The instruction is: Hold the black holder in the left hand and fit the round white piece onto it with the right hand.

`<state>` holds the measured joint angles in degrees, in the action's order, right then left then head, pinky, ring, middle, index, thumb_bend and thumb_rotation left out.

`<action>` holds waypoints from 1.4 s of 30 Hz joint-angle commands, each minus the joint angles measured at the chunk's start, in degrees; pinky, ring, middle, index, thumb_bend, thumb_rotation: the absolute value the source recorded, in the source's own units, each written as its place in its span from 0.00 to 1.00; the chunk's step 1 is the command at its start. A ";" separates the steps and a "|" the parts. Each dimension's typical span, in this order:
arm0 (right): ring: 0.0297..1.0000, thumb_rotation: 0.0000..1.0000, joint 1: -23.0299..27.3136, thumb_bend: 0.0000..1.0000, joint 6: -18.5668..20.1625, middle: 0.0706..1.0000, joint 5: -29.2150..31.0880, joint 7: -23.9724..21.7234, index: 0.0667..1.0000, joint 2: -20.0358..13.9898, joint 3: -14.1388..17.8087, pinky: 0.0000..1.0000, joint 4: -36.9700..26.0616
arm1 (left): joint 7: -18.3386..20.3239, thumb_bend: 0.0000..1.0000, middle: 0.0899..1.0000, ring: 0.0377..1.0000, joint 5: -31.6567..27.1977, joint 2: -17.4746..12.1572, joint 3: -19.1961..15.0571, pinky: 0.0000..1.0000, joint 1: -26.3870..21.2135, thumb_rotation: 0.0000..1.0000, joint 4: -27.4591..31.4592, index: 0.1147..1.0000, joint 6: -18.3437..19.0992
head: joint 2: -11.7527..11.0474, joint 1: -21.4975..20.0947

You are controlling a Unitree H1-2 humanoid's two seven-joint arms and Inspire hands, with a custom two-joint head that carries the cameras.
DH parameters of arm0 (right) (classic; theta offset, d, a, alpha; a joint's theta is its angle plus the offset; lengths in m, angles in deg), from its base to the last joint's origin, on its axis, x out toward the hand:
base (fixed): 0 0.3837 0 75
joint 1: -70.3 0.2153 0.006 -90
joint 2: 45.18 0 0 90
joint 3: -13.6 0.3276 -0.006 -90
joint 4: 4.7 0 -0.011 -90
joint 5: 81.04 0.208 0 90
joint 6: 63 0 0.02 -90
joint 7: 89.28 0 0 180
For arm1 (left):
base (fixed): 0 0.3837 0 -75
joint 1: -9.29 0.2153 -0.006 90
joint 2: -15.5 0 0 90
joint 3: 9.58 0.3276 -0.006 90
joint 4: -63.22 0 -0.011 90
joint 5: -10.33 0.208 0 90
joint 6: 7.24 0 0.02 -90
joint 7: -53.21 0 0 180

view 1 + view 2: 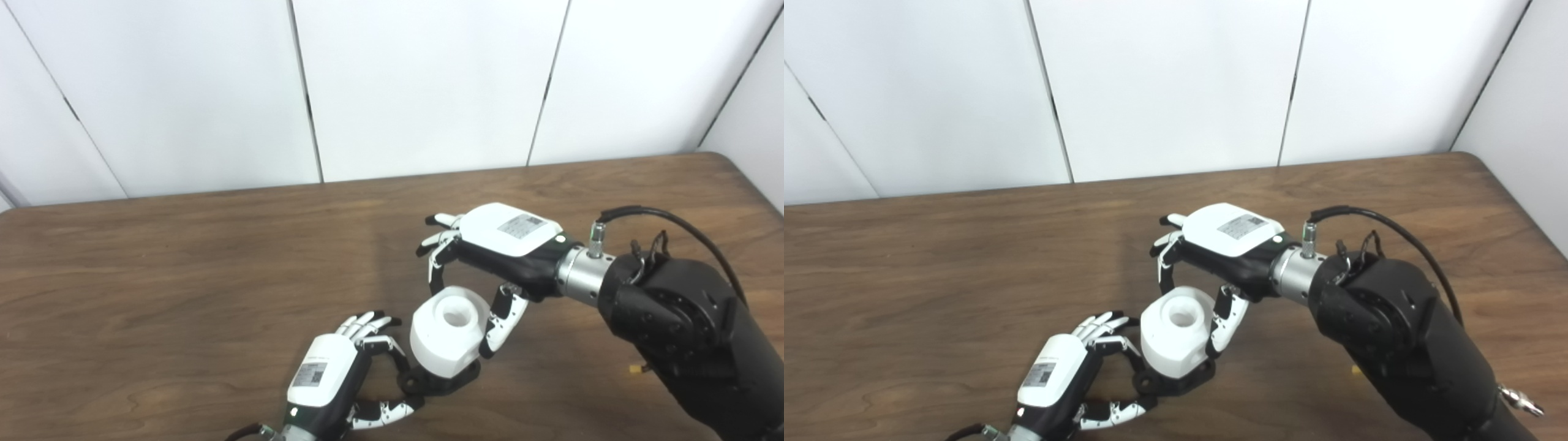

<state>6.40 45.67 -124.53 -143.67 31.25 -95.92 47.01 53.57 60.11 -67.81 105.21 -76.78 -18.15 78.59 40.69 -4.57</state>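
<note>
Nearest, the left hand (pixel 327 380) pinches the black holder (pixel 438 380) while the right hand (pixel 490 257) clasps the rigid, smooth-looking white piece (pixel 448 334) by its sides.

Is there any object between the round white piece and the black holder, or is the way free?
Nothing visible stands between them. The round white piece is still above the black holder, with the right hand around it and the left hand at the holder.

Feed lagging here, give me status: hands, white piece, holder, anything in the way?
Left robot hand grips black holder. Right robot hand pinches round white piece, still above holder. Nothing obstructing.
</note>
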 commanded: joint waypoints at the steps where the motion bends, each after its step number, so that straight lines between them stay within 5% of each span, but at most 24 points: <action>1: 0.98 0.14 1.24 0.52 -1.48 0.84 -0.42 0.58 0.45 0.17 0.34 0.93 -1.72 | 1.71 0.51 0.84 0.92 1.34 -0.14 0.38 0.92 -0.09 0.05 -1.73 0.42 2.10 | 0.02 -0.07; 42: 0.98 0.13 -3.38 0.52 -5.30 0.86 -2.77 3.50 0.45 2.84 0.47 0.92 0.13 | 1.49 0.51 0.84 0.92 1.07 0.23 1.13 0.92 0.32 0.05 -0.98 0.42 2.79 | -0.43 1.28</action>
<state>1.71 41.95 -126.83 -142.08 33.73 -96.38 47.93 53.41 60.09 -67.43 105.76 -76.88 -18.03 79.81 40.25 -3.25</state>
